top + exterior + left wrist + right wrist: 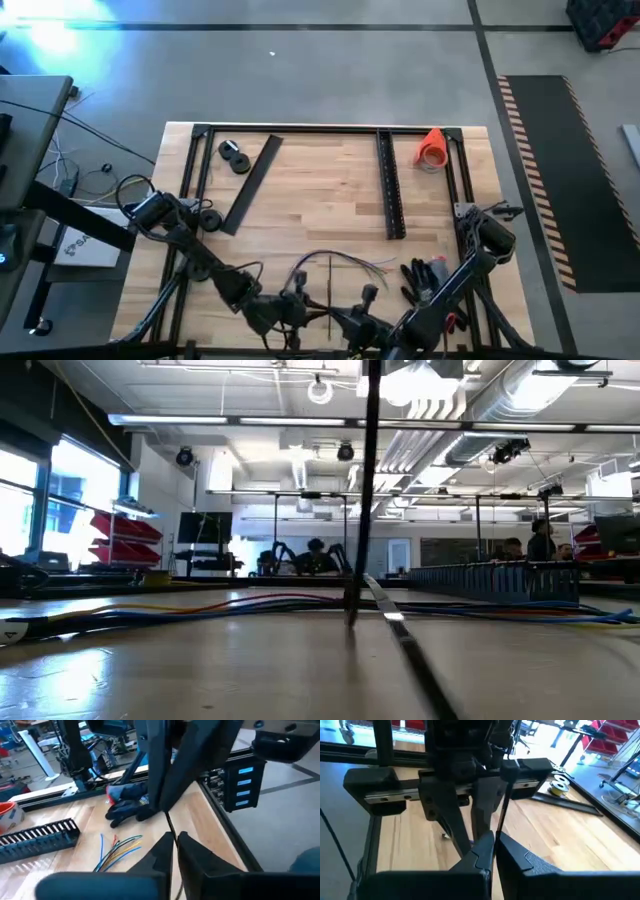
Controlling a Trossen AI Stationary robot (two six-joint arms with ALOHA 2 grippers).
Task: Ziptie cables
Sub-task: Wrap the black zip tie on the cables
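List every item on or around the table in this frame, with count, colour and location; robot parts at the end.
cables: one bunch, thin and coloured, near front edge, centre
zip ties: two, thin black strips, one held upright between both tools, one lying on the table under the cables
strips: two, black, one slotted, right of centre, one plain, angled at left
tape roll: one, orange, back right corner
black rolls: two, back left
gloves: black, front right
table: one, light wood, black frame
left tool: shut on zip tie, front centre
right tool: shut on zip tie, facing left tool
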